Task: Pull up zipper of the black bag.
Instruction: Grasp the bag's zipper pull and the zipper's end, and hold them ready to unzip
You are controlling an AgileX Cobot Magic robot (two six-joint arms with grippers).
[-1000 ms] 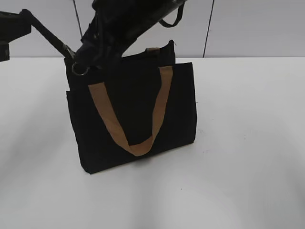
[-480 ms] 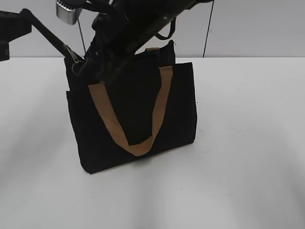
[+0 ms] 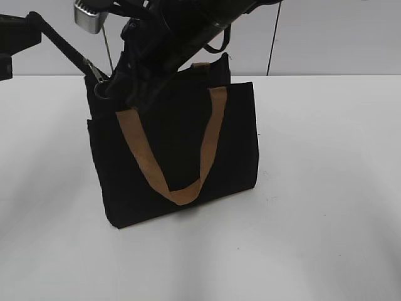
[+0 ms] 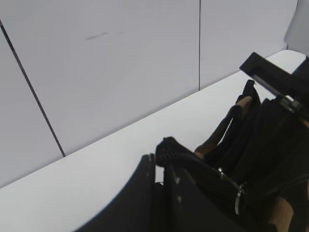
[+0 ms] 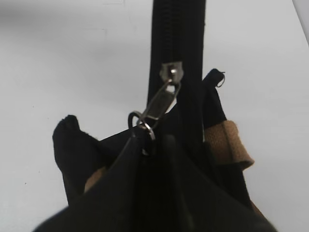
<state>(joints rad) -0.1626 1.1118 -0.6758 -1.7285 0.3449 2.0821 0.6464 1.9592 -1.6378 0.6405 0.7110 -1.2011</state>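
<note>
right gripper point(image 5: 152, 145) is closing on the ring of the pull tab point(image 5: 161, 102), fingers still slightly apart with the ring between their tips. tab runs up at a slant to the silver slider point(image 5: 171, 71) on the zipper point(image 5: 177, 34). track beyond the slider looks closed; the part toward the gripper is hidden by the fingers, can't tell

left gripper point(image 4: 159, 159) is off to the left of the bag, fingers close together with the free end of the black zipper tape at the tips; looks like it's pinching the tape to brace, but I can't tell for sure if it's actually clamped

black bag point(image 3: 178, 150) stands upright on the white table point(image 3: 313, 188), tan handle point(image 3: 172, 157) hanging down its front face. right arm reaches over its top left corner

step: just grasping the slider's ring, pull not yet begun. next move: draw the tab straight along the track line, left end held taut so the rim doesn't buckle or the bag tip
</note>
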